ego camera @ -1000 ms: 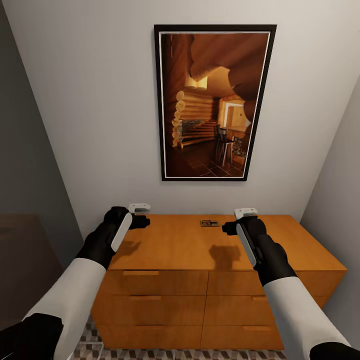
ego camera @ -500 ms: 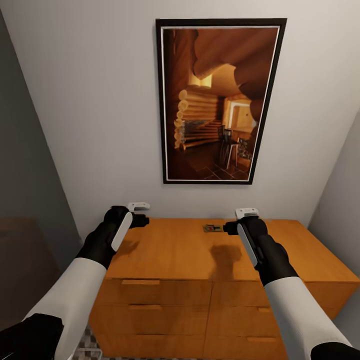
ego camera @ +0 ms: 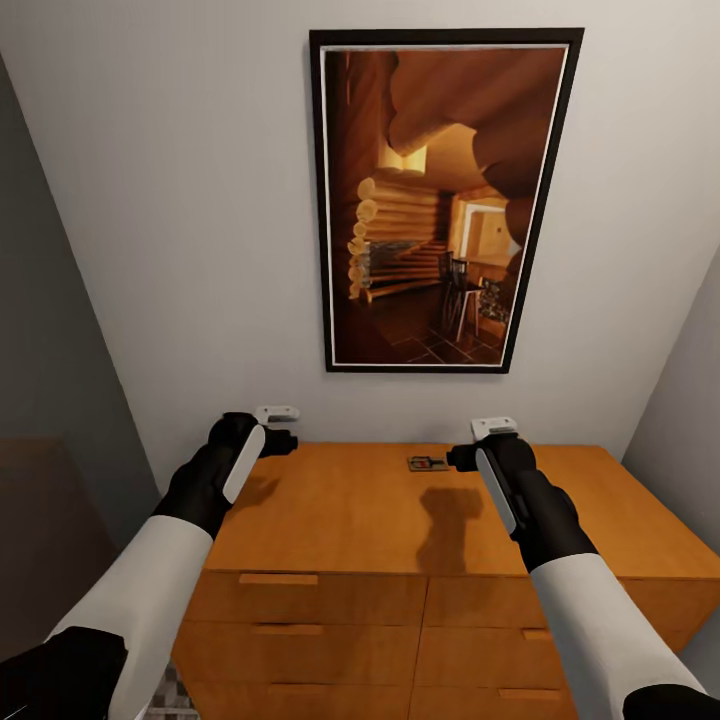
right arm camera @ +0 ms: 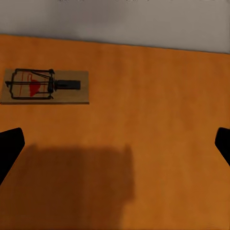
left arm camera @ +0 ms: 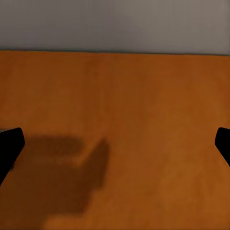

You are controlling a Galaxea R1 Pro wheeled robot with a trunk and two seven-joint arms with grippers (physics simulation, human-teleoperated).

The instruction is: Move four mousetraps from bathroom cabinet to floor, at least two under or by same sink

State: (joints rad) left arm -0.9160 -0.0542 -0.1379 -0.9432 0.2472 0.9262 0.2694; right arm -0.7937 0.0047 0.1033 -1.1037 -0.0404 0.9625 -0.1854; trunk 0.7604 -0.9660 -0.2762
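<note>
One mousetrap (ego camera: pixel 427 463), a tan board with dark wire and a red spot, lies on the back of the orange-brown cabinet (ego camera: pixel 350 520) top, near the wall. My right gripper (ego camera: pixel 462 457) hovers just right of it, open and empty. In the right wrist view the mousetrap (right arm camera: pixel 45 86) lies ahead and off to one side of the open right gripper (right arm camera: pixel 115 143). My left gripper (ego camera: pixel 284 440) hangs open over the cabinet's left rear corner, with only bare wood (left arm camera: pixel 120 120) ahead of the left gripper (left arm camera: pixel 115 143). A sliver of bathroom floor (ego camera: pixel 162 698) shows. The bathroom sink is out of view.
A large framed picture (ego camera: pixel 440 200) hangs on the white wall above the cabinet. Grey walls close in at the left (ego camera: pixel 50 350) and the right (ego camera: pixel 690 400). Drawer fronts with flat pulls (ego camera: pixel 278 579) face me below the top.
The whole view has shifted: the cabinet and picture look larger and closer, so the camera has moved forward. Both arms keep the same pose, and the mousetrap lies where it was.
</note>
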